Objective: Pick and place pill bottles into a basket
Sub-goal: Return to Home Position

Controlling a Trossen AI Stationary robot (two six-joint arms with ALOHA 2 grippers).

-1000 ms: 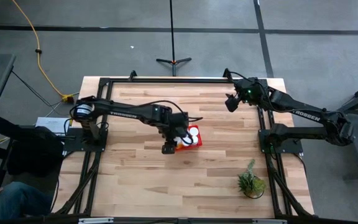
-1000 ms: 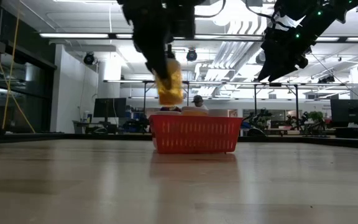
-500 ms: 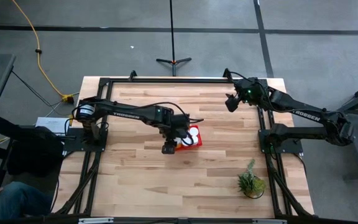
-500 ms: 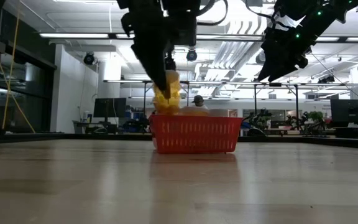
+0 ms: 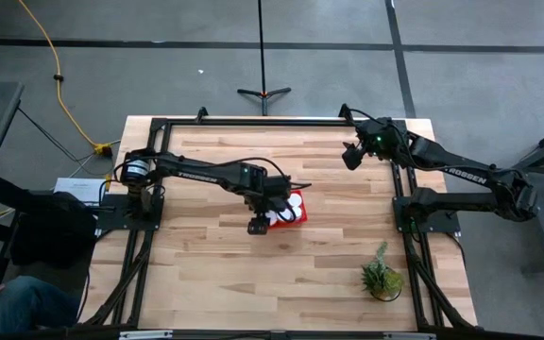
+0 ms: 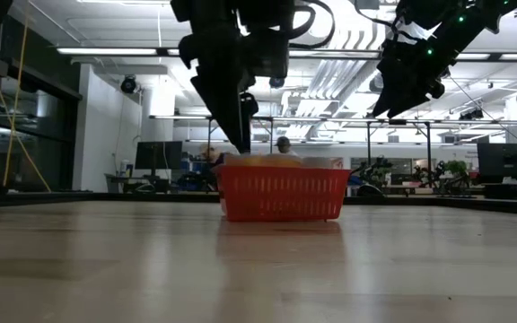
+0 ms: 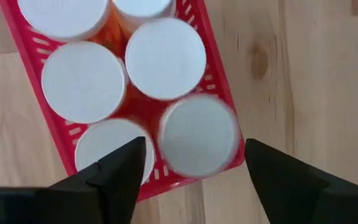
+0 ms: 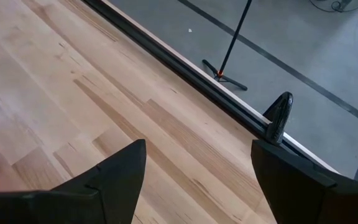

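Left wrist view: left tool (image 7: 194, 155), fingers spread and empty, over basket (image 7: 225, 93). Change: bottle carried a second ago now dropped inside. Contents: six pill bottles (image 7: 165, 57), caps up. Placing judged complete. Right tool (image 5: 351, 156): spread, idle over counter (image 5: 329, 264) far corner.

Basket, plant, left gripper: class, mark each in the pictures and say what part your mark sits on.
Basket (image 6: 281, 194): low view, on its front latticed wall.
Plant (image 5: 382, 276): high view, on its green leaves.
Left gripper (image 7: 194, 142): left wrist view, midway between its open fingertips.
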